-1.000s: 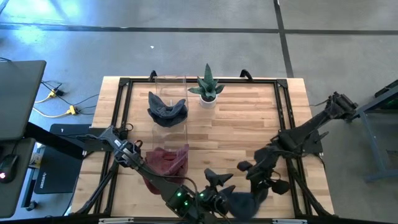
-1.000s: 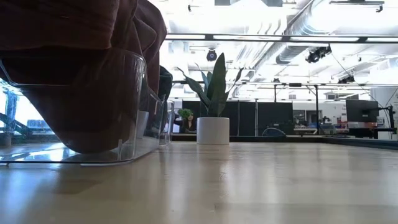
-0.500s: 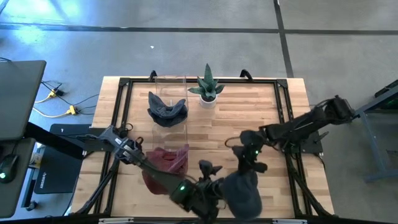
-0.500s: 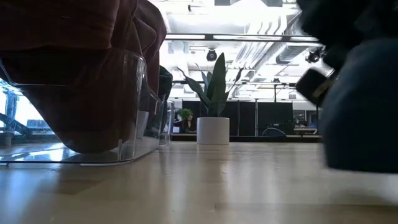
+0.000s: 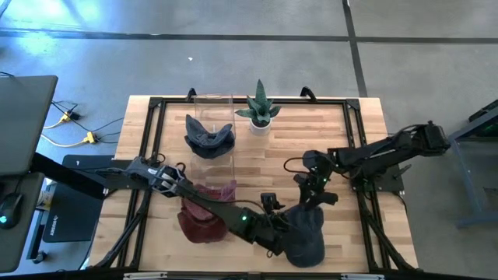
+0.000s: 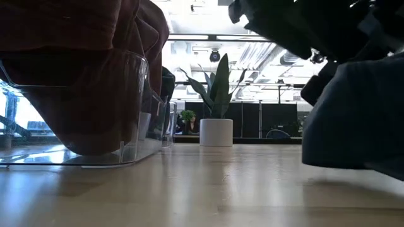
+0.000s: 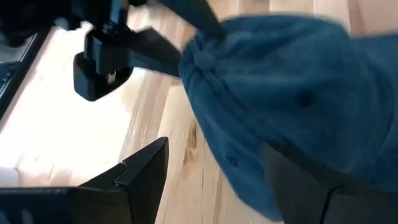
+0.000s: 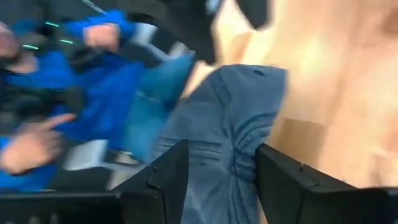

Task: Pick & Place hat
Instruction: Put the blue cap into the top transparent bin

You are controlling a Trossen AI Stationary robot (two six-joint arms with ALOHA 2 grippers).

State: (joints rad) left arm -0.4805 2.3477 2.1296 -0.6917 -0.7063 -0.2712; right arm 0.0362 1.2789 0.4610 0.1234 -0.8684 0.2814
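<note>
Your blue hat [image 5: 303,237] hangs just above the table [image 5: 264,155], well away from the potted plant [image 5: 260,109], at the edge opposite it. The right gripper [image 5: 311,204] sits at the hat's plant-side rim, fingers spread around bunched fabric; whether they pinch it is unclear to you. The left gripper [image 5: 274,227] is beside the hat, farther from the plant, jaws apart, one finger [image 7: 298,180] over the cloth.

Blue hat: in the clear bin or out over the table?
Out: the blue hat hangs over the wood table, apart from the clear bin.
</note>
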